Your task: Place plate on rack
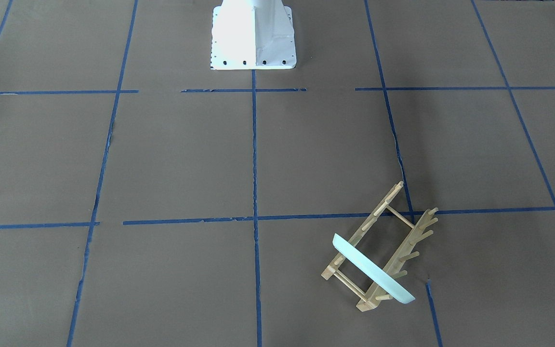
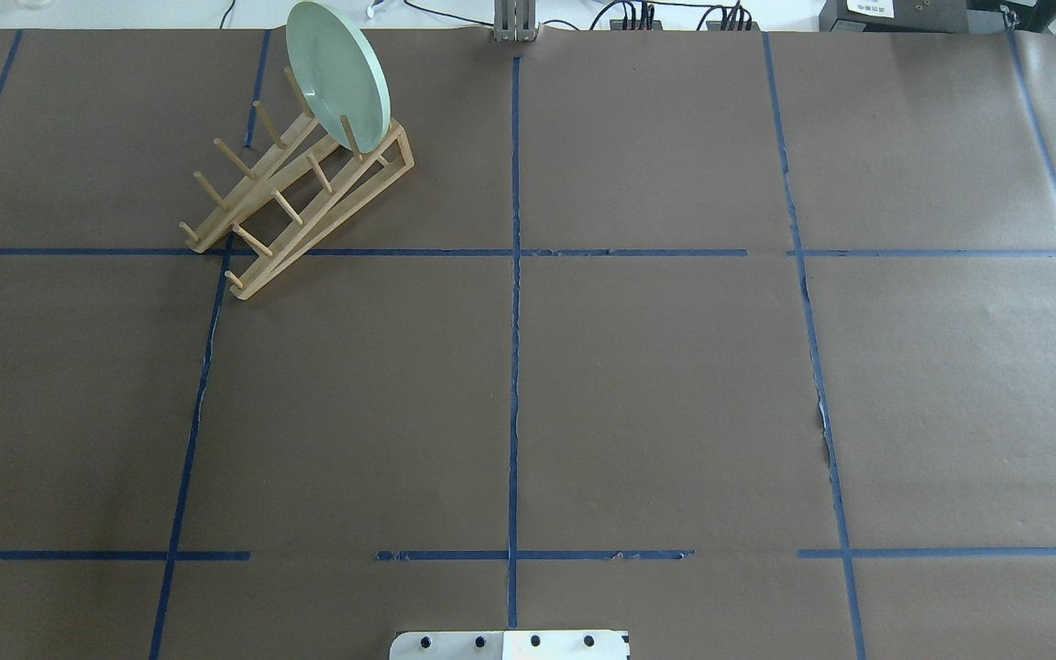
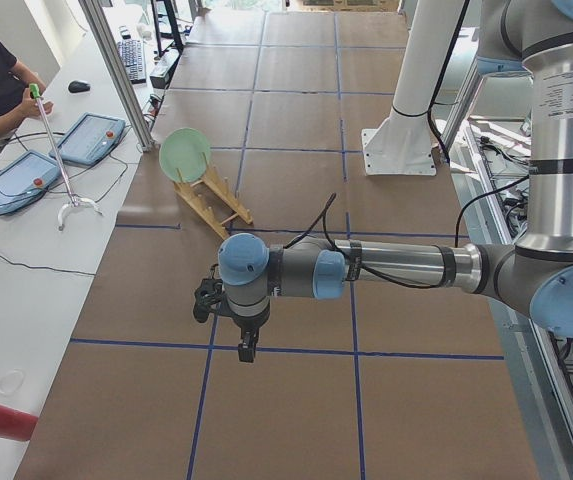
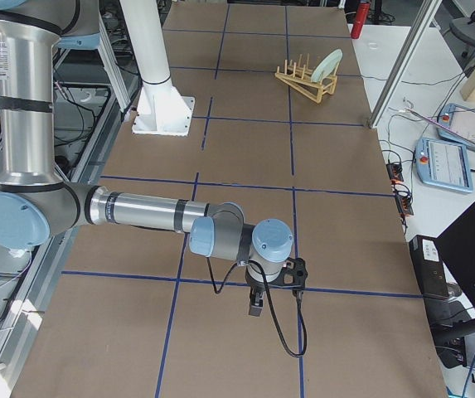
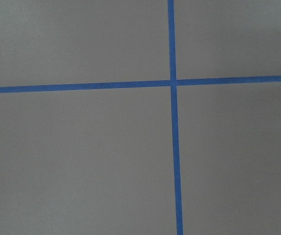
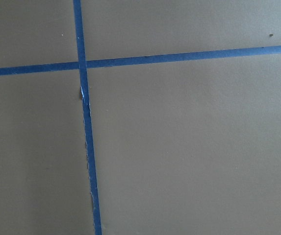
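Plate (image 2: 340, 78) stood on edge in the end slot of the rack (image 2: 299, 197), the end farthest from the robot, on the robot's left side of the bench (image 2: 638, 367). Its lower edge sat down between the two rails with pegs on either side, and it leaned a little rather than standing plumb. Task read as done, or near enough.

- Left end effector (image 3: 249, 350): hung over bare bench, well apart from the rack. It showed only in the side view, so I could not tell whether the fingers were spread or pressed together. Nothing was visibly in them.
- Right end effector (image 4: 255, 305): the same, well above the bench and far from the rack. Finger state could not be told.
- Both wrist cameras showed only brown bench and blue tape lines (image 5: 173, 147).

Handling, as judged:
- The plate looked glazed, so it is probably stiff, slick and brittle, with some weight for its thickness. A chip at the rim seemed the likely failure.
- The best hold appeared to be the upper rim, which stood clear above the pegs. Pinch across the thickness there and lift straight up out of the slot.
- The lower half was fenced by pegs and gave poor access.
- The rack looked light and unanchored. Dragging the plate sideways against a peg would likely shift or tip it.
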{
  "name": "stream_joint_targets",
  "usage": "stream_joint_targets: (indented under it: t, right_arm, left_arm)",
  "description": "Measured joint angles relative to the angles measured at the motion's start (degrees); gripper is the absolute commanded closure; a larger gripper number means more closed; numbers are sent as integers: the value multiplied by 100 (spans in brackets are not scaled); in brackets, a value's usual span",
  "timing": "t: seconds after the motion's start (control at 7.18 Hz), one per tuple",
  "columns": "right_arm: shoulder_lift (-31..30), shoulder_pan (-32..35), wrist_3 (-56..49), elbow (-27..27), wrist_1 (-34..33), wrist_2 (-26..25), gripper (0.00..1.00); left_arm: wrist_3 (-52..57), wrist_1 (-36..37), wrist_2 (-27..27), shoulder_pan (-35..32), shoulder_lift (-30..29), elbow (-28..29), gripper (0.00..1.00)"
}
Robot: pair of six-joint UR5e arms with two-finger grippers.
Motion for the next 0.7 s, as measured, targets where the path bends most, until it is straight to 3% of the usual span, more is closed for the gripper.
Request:
stream_joint_targets:
  t: [0.7]
  right_arm:
    - [0, 0, 4, -3, 0, 0, 0]
  left_arm:
    - [67, 154, -26, -6, 2, -4, 0]
